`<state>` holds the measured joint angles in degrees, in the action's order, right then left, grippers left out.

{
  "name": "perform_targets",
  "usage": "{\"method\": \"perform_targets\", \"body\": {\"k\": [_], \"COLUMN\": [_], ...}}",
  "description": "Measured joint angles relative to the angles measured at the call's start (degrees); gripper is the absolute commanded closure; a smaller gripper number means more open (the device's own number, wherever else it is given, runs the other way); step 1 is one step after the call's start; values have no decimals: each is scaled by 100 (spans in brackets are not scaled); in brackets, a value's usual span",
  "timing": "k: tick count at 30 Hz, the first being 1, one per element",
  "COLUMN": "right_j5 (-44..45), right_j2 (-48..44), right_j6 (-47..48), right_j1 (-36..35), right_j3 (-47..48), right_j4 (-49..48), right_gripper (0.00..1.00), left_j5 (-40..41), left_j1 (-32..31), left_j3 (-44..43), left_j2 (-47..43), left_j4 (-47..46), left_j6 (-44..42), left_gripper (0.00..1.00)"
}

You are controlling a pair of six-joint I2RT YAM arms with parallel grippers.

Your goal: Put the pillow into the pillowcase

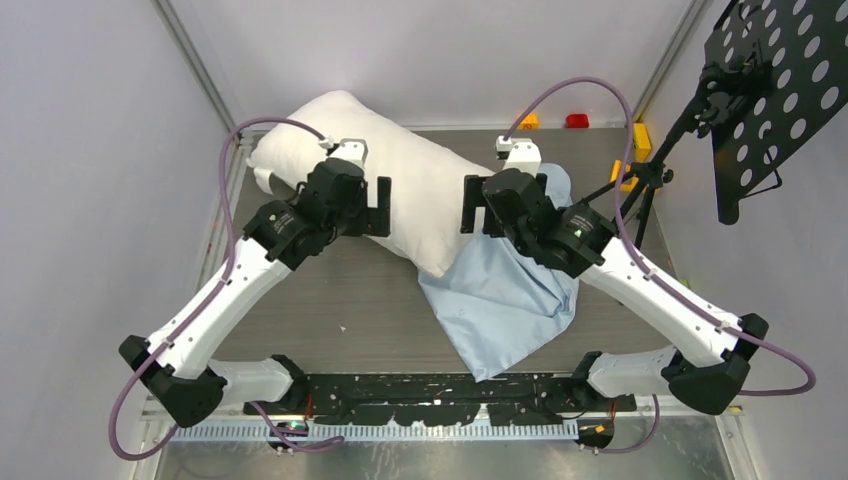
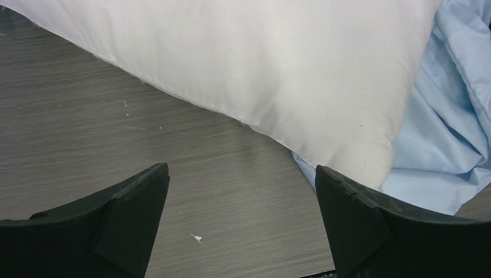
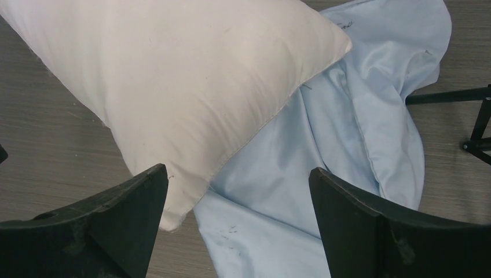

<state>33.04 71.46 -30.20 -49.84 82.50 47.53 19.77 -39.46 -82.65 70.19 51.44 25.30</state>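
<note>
Grey wood-grain table (image 1: 330, 320) carries everything. White pillow (image 1: 420, 180) lies diagonally from 10 o'clock down to table centre. Its near corner rests on top of the light blue pillowcase (image 1: 500, 310), which is bunched at 4-5 o'clock of centre with nothing inside it yet. Left gripper (image 1: 380, 207) hangs over the pillow's near long edge and right gripper (image 1: 470, 205) over the overlapping corner. Both have jaws spread wide and hold nothing. Step as I read it: get the case's mouth open. Right wrist view shows a stitched seam in the folds at 3 o'clock of the pillow corner; can't tell if that's the open end. Suggest the right pinches one layer only at that hem and lifts. Grab both layers and the mouth stays closed. Left should take the pillow by its corner, not mid-body, since the stuffing will sag. Feed corner first. The pillow's weight on the cloth may drag the case along.
</note>
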Motion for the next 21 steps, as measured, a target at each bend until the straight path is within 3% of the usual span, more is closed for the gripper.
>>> {"method": "perform_targets", "body": {"k": [7,18,20,21], "right_j5": [-66,-118,-122,-125], "right_j2": [85,251,326,378], "right_j6": [-13,-168,-173,-177], "right_j1": [0,15,22,22], "right_j3": [-251,-634,-645,-647], "right_j4": [-17,-223,-269,-297], "right_gripper": [4,4,4,4], "left_j5": [42,-227,-446,-562], "left_j1": [4,553,695,765], "left_j3": [282,-798,-898,-916], "left_j2": [297,2557,2879,3027], "left_j4": [-133,-855,-981,-1102], "left_j6": [205,411,452,474], "left_gripper": [0,0,8,20]}}
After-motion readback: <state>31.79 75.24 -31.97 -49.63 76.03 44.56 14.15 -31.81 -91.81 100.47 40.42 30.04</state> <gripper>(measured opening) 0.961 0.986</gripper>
